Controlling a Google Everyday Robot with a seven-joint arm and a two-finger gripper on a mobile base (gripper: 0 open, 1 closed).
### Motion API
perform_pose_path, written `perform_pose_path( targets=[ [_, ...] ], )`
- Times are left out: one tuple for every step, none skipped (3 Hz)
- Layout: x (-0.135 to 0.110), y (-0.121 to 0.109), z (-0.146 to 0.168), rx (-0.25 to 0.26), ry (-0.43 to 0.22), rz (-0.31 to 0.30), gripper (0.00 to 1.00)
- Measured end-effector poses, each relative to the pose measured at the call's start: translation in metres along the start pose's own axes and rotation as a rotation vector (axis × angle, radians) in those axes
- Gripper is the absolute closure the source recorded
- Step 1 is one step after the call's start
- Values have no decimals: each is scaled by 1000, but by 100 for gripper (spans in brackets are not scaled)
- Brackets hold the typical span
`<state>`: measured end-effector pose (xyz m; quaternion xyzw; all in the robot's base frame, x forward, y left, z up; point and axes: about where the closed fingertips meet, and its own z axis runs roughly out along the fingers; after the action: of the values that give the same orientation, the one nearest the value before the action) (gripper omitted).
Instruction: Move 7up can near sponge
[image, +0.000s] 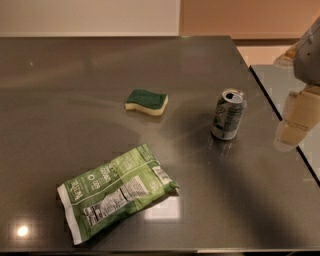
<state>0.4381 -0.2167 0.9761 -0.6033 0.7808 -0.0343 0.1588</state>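
Surface (60, 100): dark grey, glossy, fills most of the view; small light reflections bottom left & by the bag.
7up can (228, 114): upright on the surface, right of centre, near the right edge. Silver-grey w/ green & white markings. Top faces up, opening dark. Brand lettering too blurred to read.
Sponge (146, 101): lies flat, approx mid-surface, left of the can & slightly further back. Dark green scrub side up, pale yellow foam under, wavy edges. No writing seen.
Can vs sponge: well apart, bare surface between; not touching.
Snack bag (116, 191): flat green bag, front left, lying at a slant, nearer the camera than both sponge & can. White print on it: block of small text, a panel like a nutrition table, a barcode-type patch near its right end. Words not legible, brand can't be made out.
Claw (295, 125): pale beige, at the far right edge of the view, right of the can & apart from it, over the surface's right edge. Grey arm part above it in the top right corner. Holds nothing visible.
Claw state: open.
2nd surface (280, 80): another grey top at right, past a dark edge line.
Background: cream & peach wall along the top.
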Motion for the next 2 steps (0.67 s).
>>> perform_pose_path(
  targets=[
    [0,0,0,0,0,0,0],
    [-3,-5,2,3,-23,0,0]
  ],
)
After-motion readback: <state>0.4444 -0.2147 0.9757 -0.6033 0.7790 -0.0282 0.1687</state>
